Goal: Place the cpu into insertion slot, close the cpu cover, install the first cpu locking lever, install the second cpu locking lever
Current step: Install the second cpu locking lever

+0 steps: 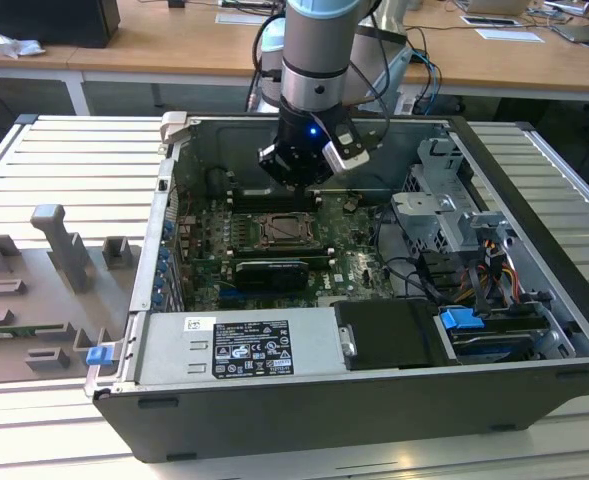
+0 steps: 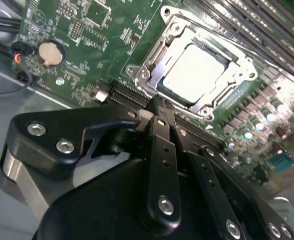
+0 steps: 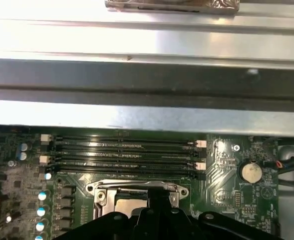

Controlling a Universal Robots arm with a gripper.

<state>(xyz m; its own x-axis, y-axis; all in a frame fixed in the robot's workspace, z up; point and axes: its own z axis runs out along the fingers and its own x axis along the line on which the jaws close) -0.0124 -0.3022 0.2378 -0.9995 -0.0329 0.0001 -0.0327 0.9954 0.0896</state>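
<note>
I see the open computer case (image 1: 274, 420), a dark sheet-metal box lying on a ribbed grey surface (image 1: 64, 160). Inside it lies the green motherboard (image 1: 359, 265), matte and studded with small parts, with long black memory slots (image 3: 122, 150) at the socket's 12 o'clock in the first wrist view. The arm (image 1: 319, 50), a smooth silver-grey cylinder, drops into the case; its black gripper (image 1: 296, 172) hangs just above the board, at about 12 o'clock of the insertion slot (image 1: 279, 230) in the exterior view. The fingers (image 2: 159, 125) are flat black bars that appear pressed together, pinching nothing, their tips near the socket's edge in the second wrist view. The insertion slot (image 2: 196, 67) is a square socket with a bright metal rim. The cpu cover (image 2: 161, 55), a thin shiny frame with a cut-out centre, lies flat over it. The cpu (image 2: 194, 67) sits in the slot, its pale silver-grey top smooth and square. A round silver coin cell (image 2: 50, 52) is seated on the board well apart from the socket.
</note>
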